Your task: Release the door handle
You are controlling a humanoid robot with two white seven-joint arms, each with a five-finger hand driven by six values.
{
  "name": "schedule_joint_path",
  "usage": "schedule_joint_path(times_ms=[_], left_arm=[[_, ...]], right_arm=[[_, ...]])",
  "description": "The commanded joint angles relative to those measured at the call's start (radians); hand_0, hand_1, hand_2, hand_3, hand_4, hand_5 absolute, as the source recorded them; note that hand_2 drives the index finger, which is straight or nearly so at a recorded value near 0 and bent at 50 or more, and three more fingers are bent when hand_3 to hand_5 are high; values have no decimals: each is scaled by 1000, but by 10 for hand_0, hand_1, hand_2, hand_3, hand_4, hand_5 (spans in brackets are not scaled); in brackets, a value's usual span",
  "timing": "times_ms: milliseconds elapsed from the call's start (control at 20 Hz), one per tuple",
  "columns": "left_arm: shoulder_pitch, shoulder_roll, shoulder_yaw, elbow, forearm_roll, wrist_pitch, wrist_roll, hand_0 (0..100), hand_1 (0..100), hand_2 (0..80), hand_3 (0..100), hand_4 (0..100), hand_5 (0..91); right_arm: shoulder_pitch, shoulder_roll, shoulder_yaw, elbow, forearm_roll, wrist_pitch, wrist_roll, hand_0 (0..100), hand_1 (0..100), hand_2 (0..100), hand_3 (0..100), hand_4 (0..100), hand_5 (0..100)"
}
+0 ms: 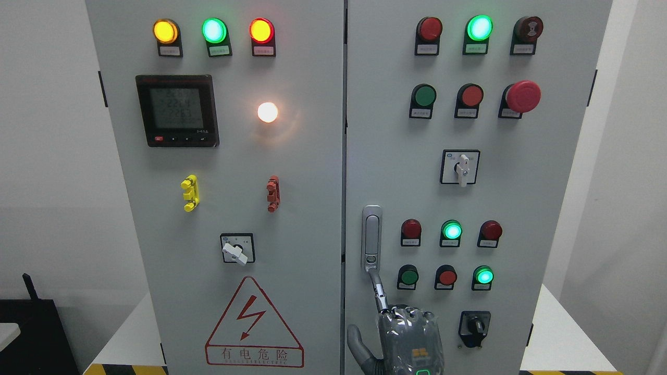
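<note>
While the right hand [409, 338] pointed up at the door handle [371, 237], it gripped nothing.
Handle sat flush on the right door [552, 208], just right of the centre seam, low on the panel. Index finger [379, 291] was stretched out, tip touching the handle's lower end; other fingers curled, thumb loose to the left. Risk, as I judged it: a snagged fingertip on pulling away could pop the handle or tug the door; drifting right could press the near pushbuttons [409, 277]. Cabinet [312, 219] was shut, contents unseen.
</note>
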Motion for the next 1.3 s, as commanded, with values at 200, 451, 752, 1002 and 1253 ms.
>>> schedule_joint_path(times_ms=[200,451,752,1002,1253], left_arm=[[0,0,-12,-15,0,0,0,120,389,0,0,0,0],[0,0,-12,-15,0,0,0,120,389,0,0,0,0],[0,0,-12,-15,-1,0,0,120,389,0,0,0,0],[0,0,-12,-15,0,0,0,120,389,0,0,0,0],[0,0,-12,-15,0,0,0,120,389,0,0,0,0]], right_arm=[[2,0,0,6,0,1,1,431,371,94,1000,1000,996],[-3,0,-1,1,0,-1,0,430,371,92,1000,1000,996],[0,0,-1,-17,-2,-2,-20,429,370,87,1000,1000,996],[3,0,-1,-28,-6,-4,-53,425,370,81,1000,1000,996],[11,0,-1,-34,-8,-7,-54,424,372,80,1000,1000,996]])
